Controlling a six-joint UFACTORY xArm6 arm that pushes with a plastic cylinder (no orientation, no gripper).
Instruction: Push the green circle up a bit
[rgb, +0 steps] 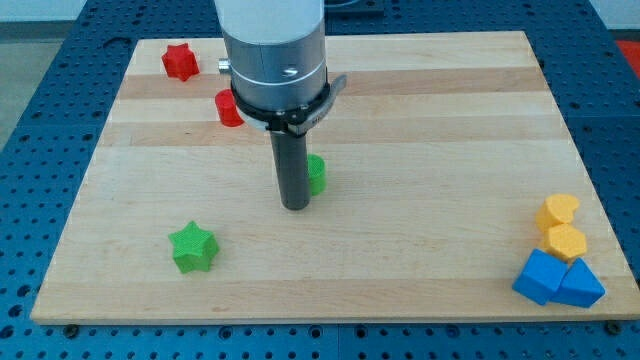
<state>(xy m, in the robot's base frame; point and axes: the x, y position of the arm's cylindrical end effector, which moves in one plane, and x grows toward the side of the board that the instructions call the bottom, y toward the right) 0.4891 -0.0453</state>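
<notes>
The green circle (317, 174) lies near the board's middle, partly hidden behind my rod; its right half shows. My tip (294, 206) rests on the board just below and left of the green circle, touching or nearly touching it. A green star (192, 247) lies at the lower left of the board.
A red star (180, 62) sits at the upper left, and a red block (228, 108) is partly hidden behind the arm. Two yellow blocks (558, 211) (566, 242) and two blue blocks (540, 276) (581, 284) cluster at the lower right of the wooden board (440, 120).
</notes>
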